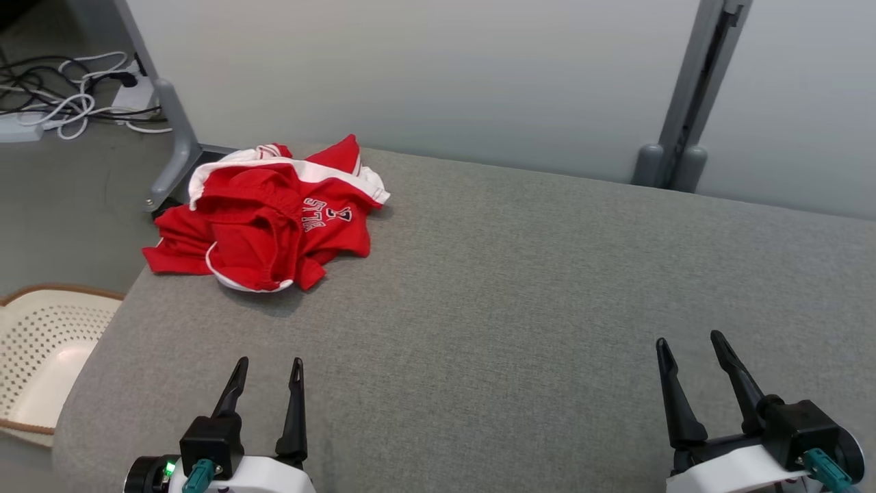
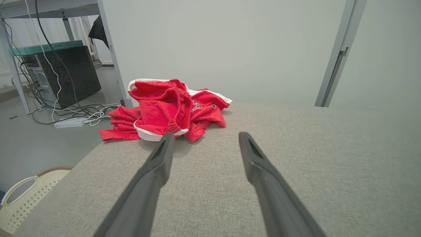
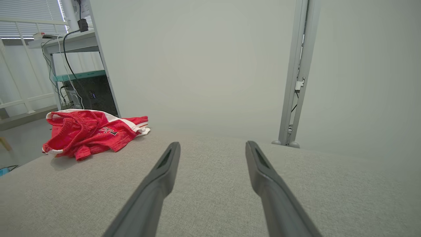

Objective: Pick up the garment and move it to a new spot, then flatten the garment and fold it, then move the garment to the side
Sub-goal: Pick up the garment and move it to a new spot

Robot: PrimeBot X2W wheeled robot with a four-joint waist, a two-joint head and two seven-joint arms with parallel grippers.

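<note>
Down on the floor at the far left, we see a pale basket (image 1: 27,342) with little holes. Behind it, white and black cords (image 1: 68,103) lie in a tangle. Next comes the garment (image 1: 267,219), red with white trim, bunched in a heap at the far left corner of the gray surface (image 1: 513,274). One red bit pokes out past the left edge. Closer to us, our left pincer (image 1: 269,361) hangs high over the surface, well apart from the garment, its two dark fingers spread and holding nothing. Over on the right, our right pincer (image 1: 688,337) is spread wide too, holding nothing. Far behind it, a gray post (image 1: 691,89) stands by the pale wall (image 1: 445,68).
</note>
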